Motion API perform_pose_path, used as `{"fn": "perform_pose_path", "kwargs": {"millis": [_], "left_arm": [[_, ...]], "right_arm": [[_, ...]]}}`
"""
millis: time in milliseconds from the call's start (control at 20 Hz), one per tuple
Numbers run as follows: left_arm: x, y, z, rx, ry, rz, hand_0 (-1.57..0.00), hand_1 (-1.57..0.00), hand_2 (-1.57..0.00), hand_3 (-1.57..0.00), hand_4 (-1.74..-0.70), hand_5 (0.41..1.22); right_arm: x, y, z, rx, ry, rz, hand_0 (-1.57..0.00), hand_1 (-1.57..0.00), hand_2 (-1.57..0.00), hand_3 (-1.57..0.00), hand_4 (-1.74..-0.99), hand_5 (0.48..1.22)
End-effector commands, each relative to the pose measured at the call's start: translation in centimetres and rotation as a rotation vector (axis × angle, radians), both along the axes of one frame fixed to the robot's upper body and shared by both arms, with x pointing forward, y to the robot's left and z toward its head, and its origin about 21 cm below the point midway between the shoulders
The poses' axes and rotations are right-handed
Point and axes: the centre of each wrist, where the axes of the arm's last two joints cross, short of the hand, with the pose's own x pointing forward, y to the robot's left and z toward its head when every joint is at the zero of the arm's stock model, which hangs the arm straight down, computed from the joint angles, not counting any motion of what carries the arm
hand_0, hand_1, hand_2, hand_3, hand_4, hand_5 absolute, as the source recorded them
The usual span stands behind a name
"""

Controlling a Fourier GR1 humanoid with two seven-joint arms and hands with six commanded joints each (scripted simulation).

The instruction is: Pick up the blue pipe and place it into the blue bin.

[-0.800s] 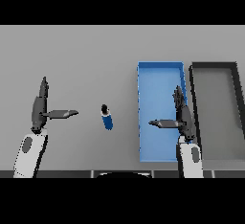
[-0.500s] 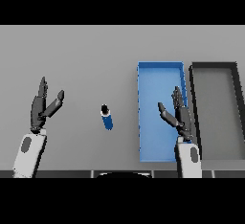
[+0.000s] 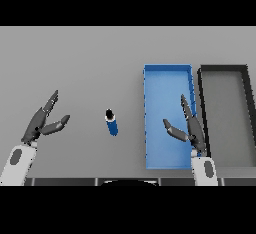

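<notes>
A short blue pipe (image 3: 112, 123) with a dark open end lies on the grey table, left of the blue bin (image 3: 167, 75). The bin holds nothing. My right hand (image 3: 189, 130) hovers over the bin's near right part, fingers straight and thumb spread, holding nothing. It is well to the right of the pipe. My left hand (image 3: 41, 121) is open at the lower left, some way left of the pipe.
A dark grey bin (image 3: 225, 73) stands right beside the blue bin, at the table's right edge. Bare grey table lies between my left hand and the pipe, and behind the pipe.
Both hands turned and shifted a little: the thumbs, first pointing sideways toward the pipe, have swung up and closer to the fingers. The pipe has not moved.
</notes>
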Motion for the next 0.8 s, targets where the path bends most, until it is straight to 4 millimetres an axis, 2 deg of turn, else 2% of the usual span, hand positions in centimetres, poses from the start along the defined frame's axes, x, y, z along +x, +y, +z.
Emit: {"fn": "perform_pose_path", "kwargs": {"millis": [0,200,350,550,700,750], "left_arm": [[-0.1,-0.5,0.1,0.012,0.015,-0.040,0.00,0.00,0.00,0.00,-1.02,0.587],[-1.4,-2.0,0.4,0.049,0.077,-0.189,0.00,0.00,0.00,0.00,-1.04,0.548],[-1.6,-3.8,0.8,0.066,0.134,-0.264,0.00,0.00,0.00,0.00,-1.06,0.498],[-1.4,-6.4,0.0,0.066,0.153,-0.356,0.00,0.00,0.00,0.00,-1.09,0.463],[-2.0,-8.2,-0.8,0.046,0.159,-0.407,0.00,0.00,0.00,0.00,-1.11,0.447],[-1.6,-8.8,-1.1,0.048,0.175,-0.409,0.00,0.00,0.00,0.00,-1.11,0.447]], "right_arm": [[0.1,0.3,0.1,-0.002,-0.001,0.002,0.00,0.00,0.00,0.00,-1.216,0.587],[0.2,-0.2,0.3,-0.009,-0.027,0.022,0.00,0.00,0.00,0.00,-1.223,0.601],[0.1,-0.2,0.3,0.003,-0.038,0.022,0.00,0.00,0.00,0.00,-1.233,0.604],[0.3,-0.3,0.2,-0.004,-0.035,0.023,0.00,0.00,0.00,0.00,-1.256,0.616],[0.0,0.0,-0.2,0.010,-0.043,0.033,0.00,0.00,0.00,0.00,-1.263,0.617],[-0.1,0.2,-0.1,0.015,-0.041,0.026,0.00,0.00,0.00,0.00,-1.265,0.616]]}}
